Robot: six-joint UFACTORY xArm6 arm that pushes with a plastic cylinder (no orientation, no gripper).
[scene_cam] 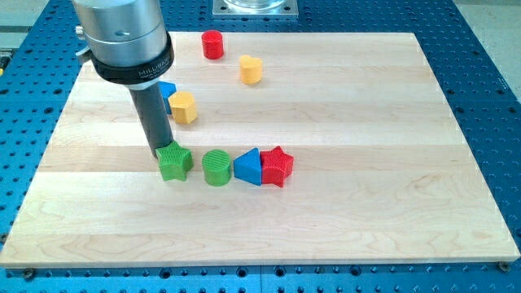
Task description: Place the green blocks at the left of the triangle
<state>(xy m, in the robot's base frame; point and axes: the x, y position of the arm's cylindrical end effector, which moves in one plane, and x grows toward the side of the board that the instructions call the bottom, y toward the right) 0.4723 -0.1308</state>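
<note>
A green star block (174, 163) lies just left of a green cylinder (217, 168). The cylinder touches the left side of the blue triangle (248, 167), which touches a red star (277, 166) on its right. These form a row across the board's middle. My tip (161, 151) rests against the top-left edge of the green star.
A blue cube (167, 89) is partly hidden behind the rod, with a yellow block (184, 107) to its right. A yellow heart-like block (251, 69) and a red cylinder (212, 44) sit near the view's top. The wooden board (366, 163) lies on a blue perforated table.
</note>
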